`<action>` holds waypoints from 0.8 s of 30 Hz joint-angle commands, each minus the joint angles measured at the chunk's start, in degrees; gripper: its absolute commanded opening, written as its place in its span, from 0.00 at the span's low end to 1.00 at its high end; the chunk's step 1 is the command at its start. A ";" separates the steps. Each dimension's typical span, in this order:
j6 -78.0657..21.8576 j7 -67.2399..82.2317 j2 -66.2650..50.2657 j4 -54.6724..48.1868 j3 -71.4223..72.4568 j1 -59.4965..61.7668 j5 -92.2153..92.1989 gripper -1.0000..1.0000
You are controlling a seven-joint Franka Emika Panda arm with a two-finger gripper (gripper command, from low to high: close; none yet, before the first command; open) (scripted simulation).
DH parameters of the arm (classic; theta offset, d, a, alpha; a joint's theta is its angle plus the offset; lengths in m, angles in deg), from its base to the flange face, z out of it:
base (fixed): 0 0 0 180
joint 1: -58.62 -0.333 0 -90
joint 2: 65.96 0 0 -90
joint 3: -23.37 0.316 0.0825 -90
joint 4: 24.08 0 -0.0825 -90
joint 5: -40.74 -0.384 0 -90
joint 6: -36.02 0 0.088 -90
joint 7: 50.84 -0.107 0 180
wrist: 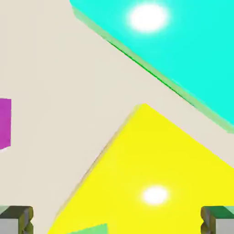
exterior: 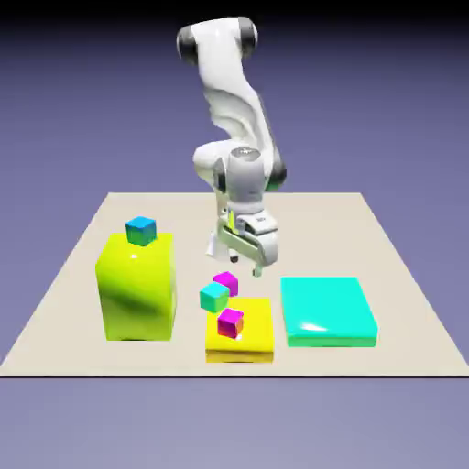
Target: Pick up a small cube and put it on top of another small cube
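Observation:
The small cube [exterior: 225,283], magenta with purple sides, stands on the table just behind the flat yellow block [exterior: 240,337]. My gripper [exterior: 235,263] hangs open off to one side of it, holding nothing. The other small cube [exterior: 142,231], blue-topped with teal sides, sits on top of the tall yellow block [exterior: 137,289] at the exterior view's left. In the hand view a strip of magenta cube [wrist: 4,123] shows at the left edge. My gripper [wrist: 117,221] has its grey fingertips [wrist: 16,220] far apart at the bottom corners.
A turquoise cube [exterior: 213,296] stands against the small cube. A magenta cube with reddish sides [exterior: 230,321] rests on the flat yellow block [wrist: 155,183]. A flat cyan slab [exterior: 327,311] [wrist: 183,41] lies at the exterior view's right.

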 commanded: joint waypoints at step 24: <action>-12.95 59.81 -7.71 2.20 -14.70 -14.58 9.41 0.50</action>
